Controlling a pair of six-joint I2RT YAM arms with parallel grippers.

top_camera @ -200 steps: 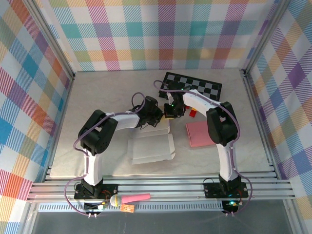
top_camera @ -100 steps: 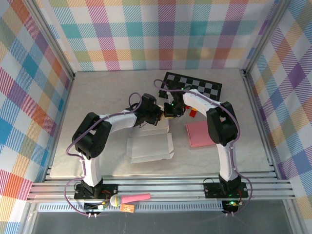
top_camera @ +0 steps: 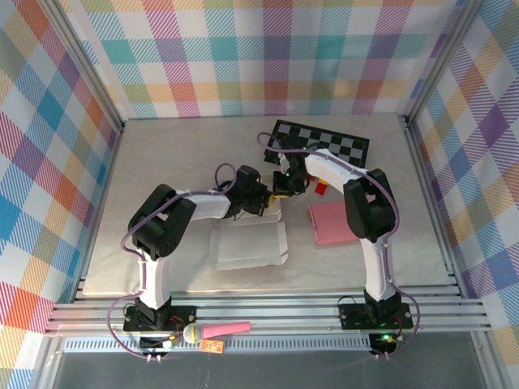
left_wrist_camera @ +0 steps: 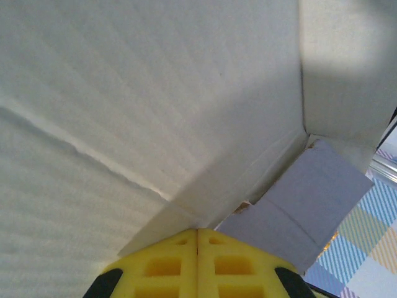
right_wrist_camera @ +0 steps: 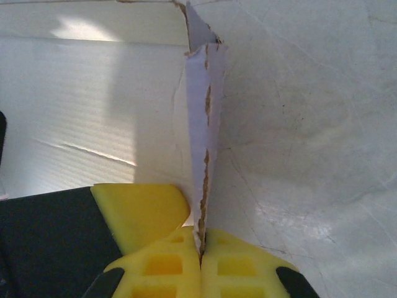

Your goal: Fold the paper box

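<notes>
The paper box (top_camera: 250,245) is a white cardboard blank lying mostly flat on the grey table (top_camera: 162,178), pretty much in the middle, between the two arms and a bit toward the near edge. Both hands are at its far edge, close together.

The left hand (top_camera: 259,199) is clenched. Its yellow fingers (left_wrist_camera: 164,267) are pressed flat together with nothing between them as far as I can see, and the tips nose right into an inside crease of the cardboard where a panel folds up.

The right hand (top_camera: 279,191) is pinched tight on a flap (right_wrist_camera: 206,112) of the box. From the right wrist view that flap stands upright, edge-on, and its rough, brown-flecked edge runs straight down into the seam between the pads.

To the right of the box there's a pink sheet (top_camera: 332,225) lying flat, not touching it. A black-and-white checkered board (top_camera: 324,143) sits further back, toward the far wall.
</notes>
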